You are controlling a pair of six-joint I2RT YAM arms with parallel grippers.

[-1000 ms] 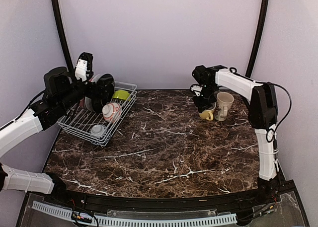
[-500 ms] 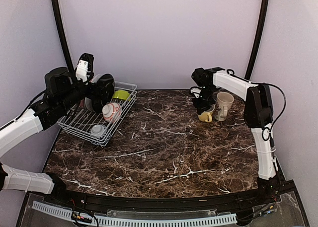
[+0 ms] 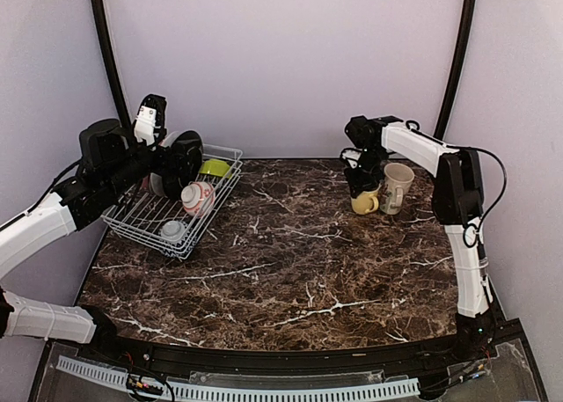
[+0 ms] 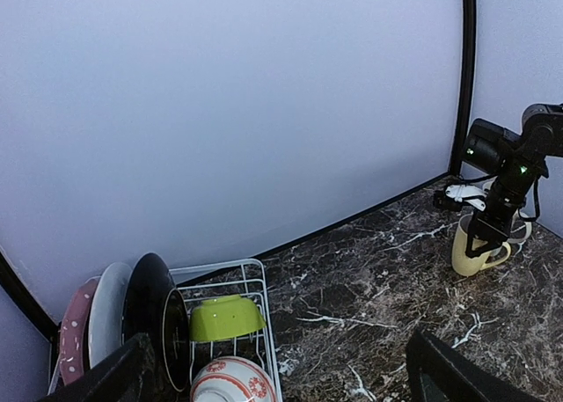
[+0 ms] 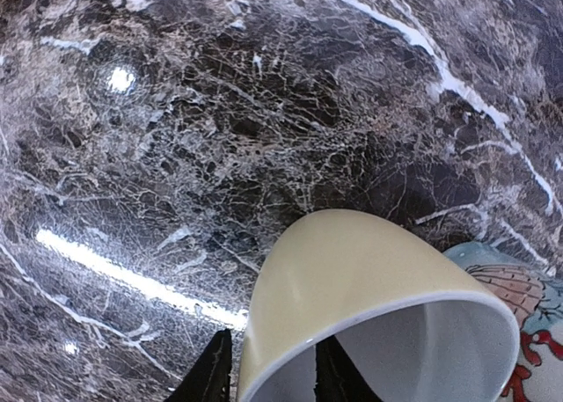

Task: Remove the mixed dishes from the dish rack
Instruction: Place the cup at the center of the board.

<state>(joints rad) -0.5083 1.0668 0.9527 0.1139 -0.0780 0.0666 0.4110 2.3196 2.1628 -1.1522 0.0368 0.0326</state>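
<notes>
The left arm is raised at the left of the overhead view, its wrist above the rectangular white wire-grid dish rack (image 3: pixel 155 218); the left gripper (image 4: pixel 281 377) is spread wide with nothing between its fingers (image 4: pixel 104 377). The right arm reaches to the upper right of the dark brown marbled tabletop (image 3: pixel 290 261), bent down over the pale yellow ceramic mug (image 5: pixel 369 288). The right gripper (image 5: pixel 271 367) straddles the mug's wall near the rim, one finger outside and one inside; whether it pinches cannot be told. The yellow mug stands upright on the tabletop, just beside the cream mug painted with a shell pattern (image 5: pixel 526 327). In the rack, a pink-red speckled plate (image 4: pixel 74 330), a pale plate (image 4: pixel 110 307) and a glossy black plate (image 4: pixel 148 312) stand on edge, with a lime-green bowl (image 4: pixel 227 317), a red-and-white patterned bowl (image 4: pixel 232 383) and a small pale bowl (image 3: pixel 172 230) nearby.
</notes>
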